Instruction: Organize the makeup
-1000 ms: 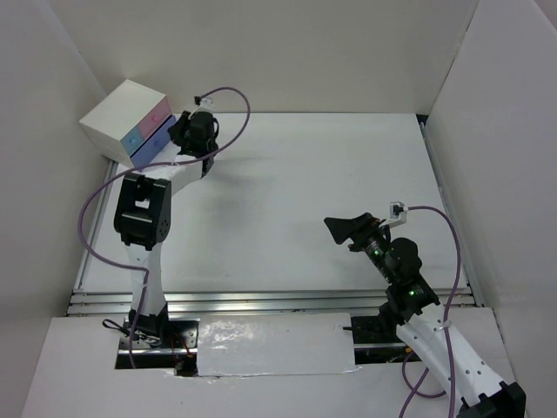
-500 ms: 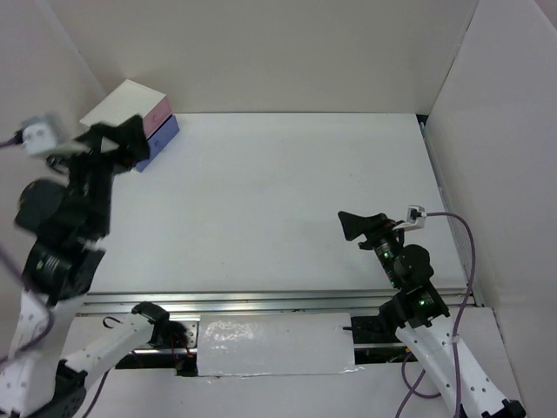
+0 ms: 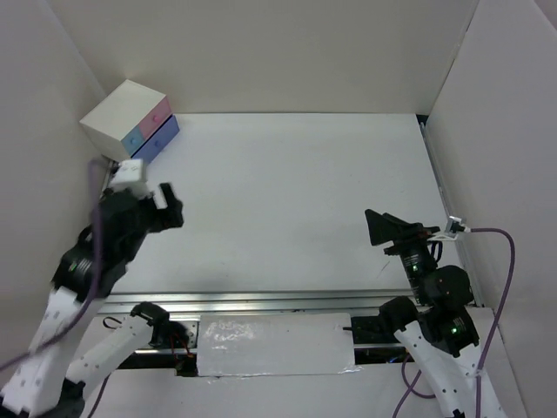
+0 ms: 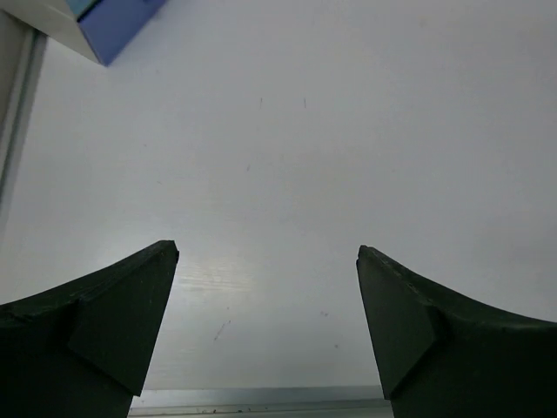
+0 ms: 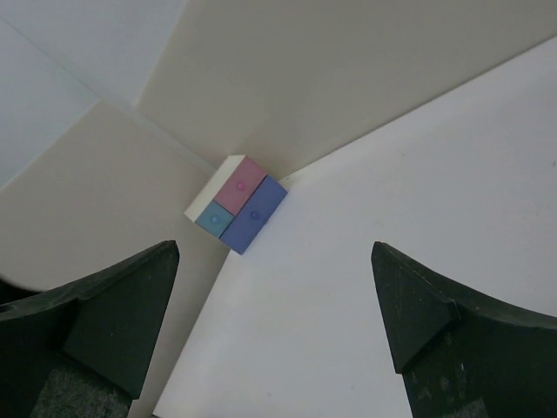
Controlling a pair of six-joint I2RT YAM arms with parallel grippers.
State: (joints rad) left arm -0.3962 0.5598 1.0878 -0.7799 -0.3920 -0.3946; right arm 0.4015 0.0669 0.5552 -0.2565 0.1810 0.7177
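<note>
1. If you look for the makeup, you will not find it on the desk (image 3: pixel 296 183) in any view. I think it is inside the box (image 3: pixel 122 109), but the drawers hide that, so I cannot tell.
2. The box sits in the far left corner of the desk, close to the walls. I think that spot keeps it out of the way and stops it from sliding when you push on a drawer.
3. The pink drawer (image 3: pixel 157 113) and the small blue-green drawer (image 3: pixel 132 138) look shut. The big blue drawer (image 3: pixel 159 139) looks shut too.
4. Your left pincer (image 4: pixel 265 252) hangs over the desk near the left edge, well apart from the box. Its jaws are wide apart and there is nothing between them.
5. Your right pincer (image 5: pixel 274 248) hangs by the near right corner and points across the desk at the box. Its jaws are wide apart too, and it holds nothing.
6. With both pincers empty and no makeup in sight, the tidying looks done or almost done to me.
</note>
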